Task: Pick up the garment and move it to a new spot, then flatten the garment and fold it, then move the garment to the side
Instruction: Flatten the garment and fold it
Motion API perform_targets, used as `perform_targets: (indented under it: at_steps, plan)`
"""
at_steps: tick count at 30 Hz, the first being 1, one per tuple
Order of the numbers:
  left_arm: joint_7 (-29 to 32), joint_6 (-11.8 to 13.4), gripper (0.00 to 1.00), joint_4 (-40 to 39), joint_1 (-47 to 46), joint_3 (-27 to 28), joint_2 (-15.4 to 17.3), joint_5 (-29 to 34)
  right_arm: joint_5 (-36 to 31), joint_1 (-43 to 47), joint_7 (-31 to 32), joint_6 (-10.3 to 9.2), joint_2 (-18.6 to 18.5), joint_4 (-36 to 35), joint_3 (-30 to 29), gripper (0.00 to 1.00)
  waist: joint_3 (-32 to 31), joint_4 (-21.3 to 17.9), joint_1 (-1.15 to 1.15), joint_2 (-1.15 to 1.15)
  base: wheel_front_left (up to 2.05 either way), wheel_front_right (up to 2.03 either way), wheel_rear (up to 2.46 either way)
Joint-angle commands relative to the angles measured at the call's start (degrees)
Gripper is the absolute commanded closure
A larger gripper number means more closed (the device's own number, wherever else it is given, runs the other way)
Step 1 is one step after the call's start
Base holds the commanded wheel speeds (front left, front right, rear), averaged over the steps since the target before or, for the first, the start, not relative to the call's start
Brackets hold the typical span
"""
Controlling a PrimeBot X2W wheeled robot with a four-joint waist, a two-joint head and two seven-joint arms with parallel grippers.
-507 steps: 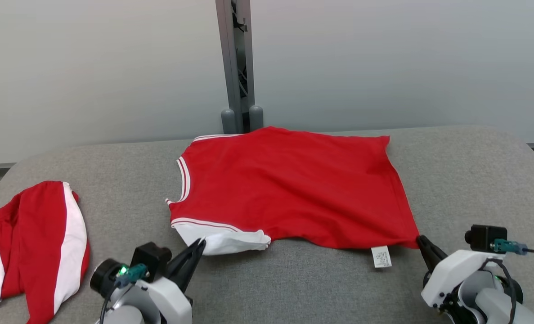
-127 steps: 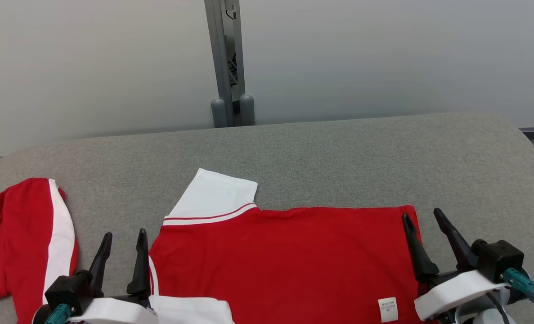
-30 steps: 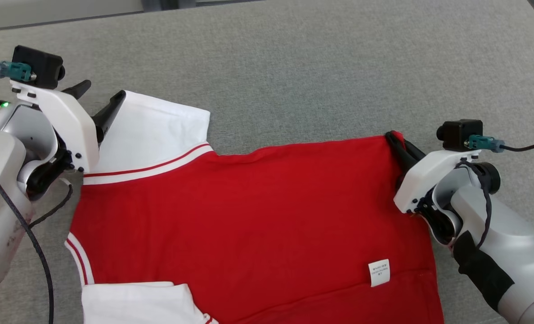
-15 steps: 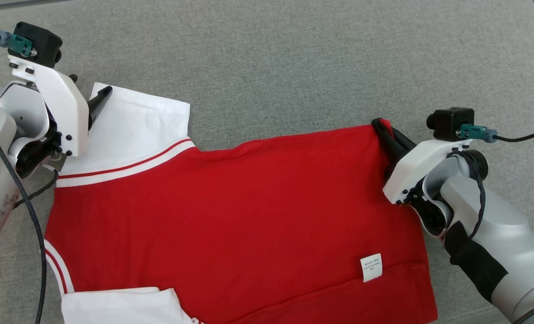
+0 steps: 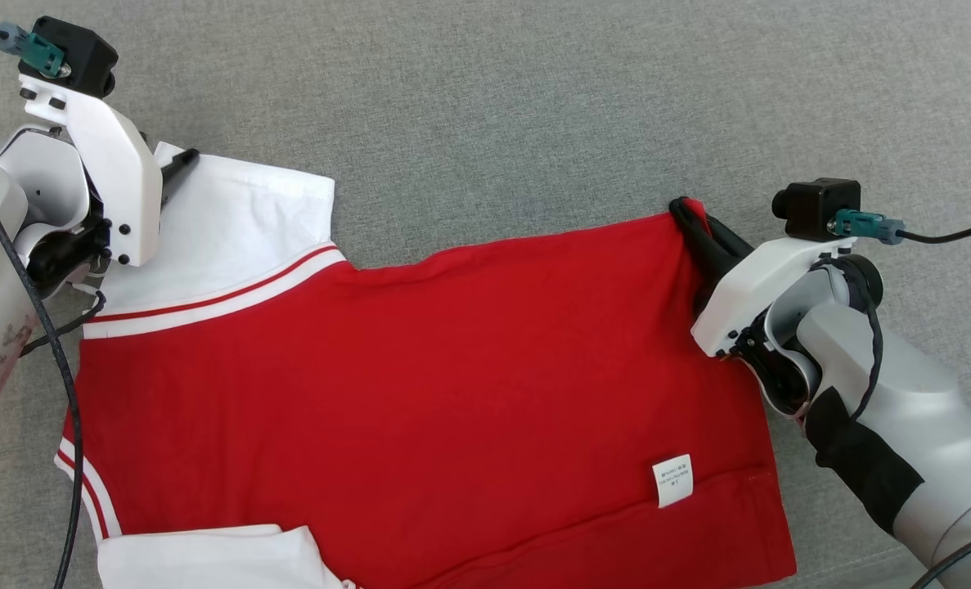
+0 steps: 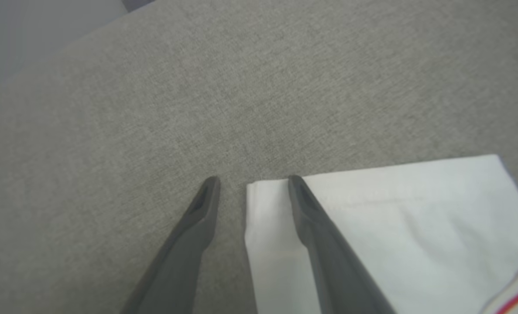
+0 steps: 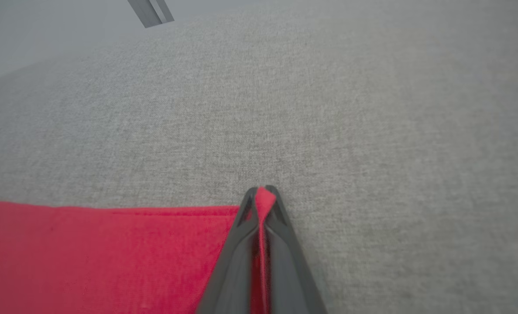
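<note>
A red garment (image 5: 420,393) with white sleeves lies spread flat on the grey padded table (image 5: 493,106). My right gripper (image 5: 685,211) is shut on its far right hem corner; red cloth (image 7: 265,200) pokes out between the closed fingertips. My left gripper (image 6: 253,181) is open at the far corner of the white sleeve (image 5: 231,229). One finger (image 6: 311,218) lies over the sleeve's edge (image 6: 263,205), the other (image 6: 197,213) on bare table beside it. A second white sleeve (image 5: 207,560) shows at the bottom left.
A small white care label (image 5: 672,480) sticks out near the garment's right hem. Bare grey table stretches beyond the garment towards the far edge (image 7: 110,48). Cables run from both wrist cameras (image 5: 943,233).
The head camera has tilted further down, so the whole scene sits higher and closer. My left gripper has opened and settled onto the sleeve corner. The right gripper stays shut on the hem corner.
</note>
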Motion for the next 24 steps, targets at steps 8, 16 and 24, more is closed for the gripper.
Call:
perform_targets:
  at_steps: [8, 16, 24]
  plan:
    - [-0.19, -0.04, 1.00, -0.54, -0.74, -3.67, 0.79, -3.98, 1.82, 0.72, 0.66, -0.18, 0.20, 1.46, 2.43, 1.00, -0.04, 0.75, 0.00, 0.00, 0.00, 0.00, 0.00]
    - [-5.09, -0.04, 1.00, -2.35, -0.68, -5.20, 0.43, -7.13, 3.29, 1.69, 0.48, -0.11, -0.58, 2.05, 3.39, 1.00, -2.25, 2.38, 0.00, 0.00, 0.00, 0.00, 0.00]
    - [-9.31, -0.04, 1.00, -5.72, 1.23, -7.17, 0.40, -9.05, 4.75, 3.88, 0.27, -0.11, -3.14, 2.87, 4.13, 1.00, -6.73, 4.97, 0.00, 0.00, 0.00, 0.00, 0.00]
